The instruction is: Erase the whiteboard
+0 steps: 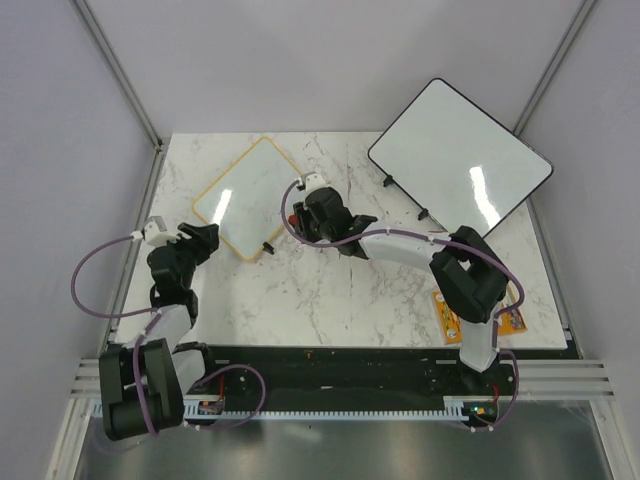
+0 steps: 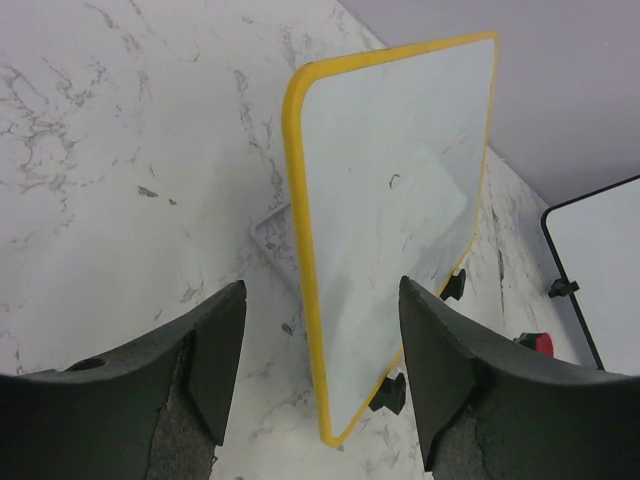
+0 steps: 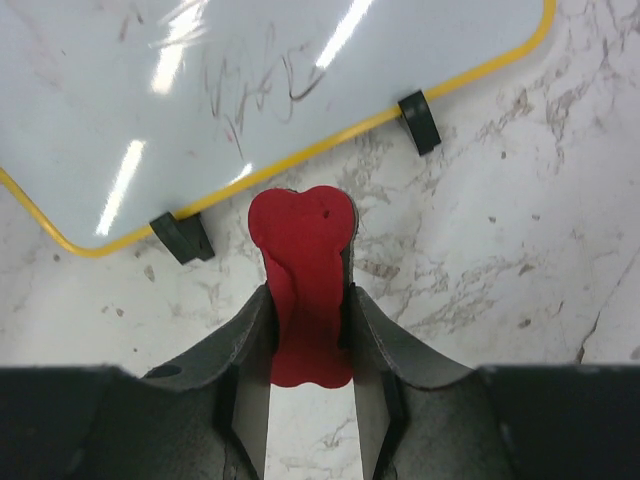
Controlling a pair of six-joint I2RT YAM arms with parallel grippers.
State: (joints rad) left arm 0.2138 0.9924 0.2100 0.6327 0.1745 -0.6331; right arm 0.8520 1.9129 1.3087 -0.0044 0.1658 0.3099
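Observation:
The small yellow-framed whiteboard [image 1: 248, 196] lies at the table's back left, propped on black clips [image 3: 183, 237]. Faint pen scribbles [image 3: 255, 85] show on it in the right wrist view. It also shows in the left wrist view [image 2: 400, 200]. My right gripper [image 1: 300, 205] is shut on a red eraser [image 3: 300, 270] just off the board's right edge, beside the clips. My left gripper [image 2: 320, 370] is open and empty, at the board's near-left edge [image 1: 205, 237], with the board's corner between its fingers in view.
A larger black-framed whiteboard [image 1: 460, 160] stands tilted at the back right, on black feet [image 1: 390, 181]. Orange tags [image 1: 447, 318] lie by the right arm's base. Grey walls enclose the table; purple cables loop off both arms.

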